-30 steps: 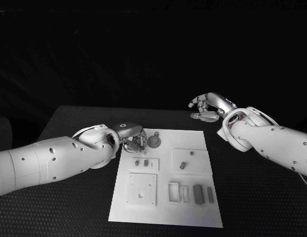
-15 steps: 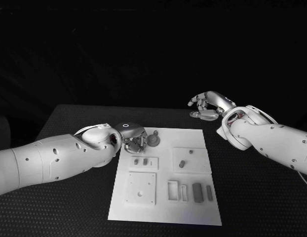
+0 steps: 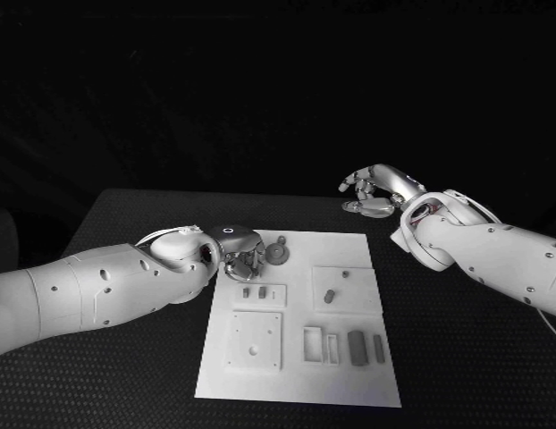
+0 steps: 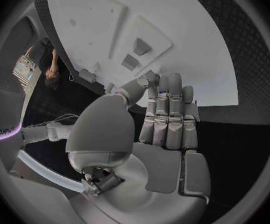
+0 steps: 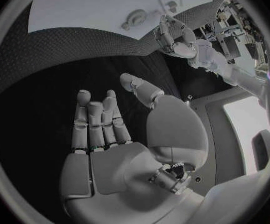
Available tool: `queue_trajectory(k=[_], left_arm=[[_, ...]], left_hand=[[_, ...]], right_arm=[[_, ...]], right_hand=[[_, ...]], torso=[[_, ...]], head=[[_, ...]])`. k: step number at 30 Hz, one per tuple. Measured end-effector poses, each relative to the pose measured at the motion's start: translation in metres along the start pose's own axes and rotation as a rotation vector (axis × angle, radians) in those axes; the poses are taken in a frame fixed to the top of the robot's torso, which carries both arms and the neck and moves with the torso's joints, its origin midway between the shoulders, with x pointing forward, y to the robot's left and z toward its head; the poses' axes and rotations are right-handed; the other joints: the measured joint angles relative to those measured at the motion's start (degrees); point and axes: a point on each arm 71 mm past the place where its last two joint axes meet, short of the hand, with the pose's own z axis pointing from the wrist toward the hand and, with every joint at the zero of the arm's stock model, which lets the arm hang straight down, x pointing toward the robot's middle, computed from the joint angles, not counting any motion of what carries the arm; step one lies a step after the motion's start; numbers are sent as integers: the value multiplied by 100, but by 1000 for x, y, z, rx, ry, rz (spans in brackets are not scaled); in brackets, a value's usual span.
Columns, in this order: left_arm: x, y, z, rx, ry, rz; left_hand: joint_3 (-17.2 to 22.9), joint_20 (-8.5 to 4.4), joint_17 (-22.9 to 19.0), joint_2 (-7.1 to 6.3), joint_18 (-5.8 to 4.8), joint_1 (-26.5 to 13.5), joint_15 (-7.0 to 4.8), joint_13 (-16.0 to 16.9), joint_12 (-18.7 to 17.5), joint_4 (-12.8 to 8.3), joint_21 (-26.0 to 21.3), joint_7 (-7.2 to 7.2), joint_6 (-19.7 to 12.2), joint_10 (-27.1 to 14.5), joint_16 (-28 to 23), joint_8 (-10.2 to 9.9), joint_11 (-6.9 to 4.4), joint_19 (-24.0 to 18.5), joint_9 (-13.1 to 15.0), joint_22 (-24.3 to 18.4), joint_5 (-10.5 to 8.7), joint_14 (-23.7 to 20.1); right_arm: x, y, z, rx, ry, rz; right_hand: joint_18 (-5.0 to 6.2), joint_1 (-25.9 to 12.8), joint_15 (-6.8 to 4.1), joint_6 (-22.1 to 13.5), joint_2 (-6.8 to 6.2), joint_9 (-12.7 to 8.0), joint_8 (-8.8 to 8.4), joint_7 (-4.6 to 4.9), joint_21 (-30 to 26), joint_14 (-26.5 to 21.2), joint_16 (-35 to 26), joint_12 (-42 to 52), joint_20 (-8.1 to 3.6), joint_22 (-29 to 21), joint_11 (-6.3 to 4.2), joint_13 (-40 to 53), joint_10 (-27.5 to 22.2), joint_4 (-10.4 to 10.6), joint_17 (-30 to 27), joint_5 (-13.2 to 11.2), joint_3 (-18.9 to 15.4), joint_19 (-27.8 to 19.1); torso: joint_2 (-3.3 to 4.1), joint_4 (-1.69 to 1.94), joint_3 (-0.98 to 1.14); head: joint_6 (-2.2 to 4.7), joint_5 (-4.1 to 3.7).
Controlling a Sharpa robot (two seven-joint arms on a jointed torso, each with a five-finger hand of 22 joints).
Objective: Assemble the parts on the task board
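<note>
In the head view, a black textured table [image 3: 137,357] carried the white task board [image 3: 298,375] at its middle, with darkness behind it. The left hand [image 3: 242,255] hung at the board's far left corner, about 11 o'clock from the board's centre, its fingers curled downward; whether they held anything I could not tell from there. Just beside it, toward 3 o'clock, lay a round grey part [image 3: 280,254]. Small grey pegs [image 3: 255,292] stood on a raised square plate, another peg [image 3: 331,296] sat at mid-board, and upright rectangular parts [image 3: 357,344] stood toward 5 o'clock. The right hand [image 3: 376,192] hovered off the board at 1 o'clock, over bare table, fingers loosely curled and holding nothing.

The left wrist view showed what the head view hid: the left hand's fingers [image 4: 169,109] lay straight and side by side, thumb alongside, probably with something between them, the fingertips at the board's edge near two small blocks [image 4: 135,55].

The right wrist view showed the right hand's fingers [image 5: 97,122] close together over dark table, empty, with the board [image 5: 79,7] and the round part [image 5: 136,18] well apart from it.
</note>
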Motion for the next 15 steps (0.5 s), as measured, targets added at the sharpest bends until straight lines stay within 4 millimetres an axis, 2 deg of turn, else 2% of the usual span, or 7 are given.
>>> queue_trajectory(k=[15], left_arm=[[1,3,2,-9,6,3]], left_hand=[[-1,0,4,-1,0,-1,1,5,-18,-1,0,-3,-4,-1,-21,2,1,0,-8,-1,23,0]], right_arm=[[1,1,1,-2,1,1]], right_hand=[[0,-25,1,8,25,0,0,-9,0,0,0,0,0,5,0,0,0,0,-5,0,0,0]], torso=[[-1,2,-4]], head=[[-14,-21]])
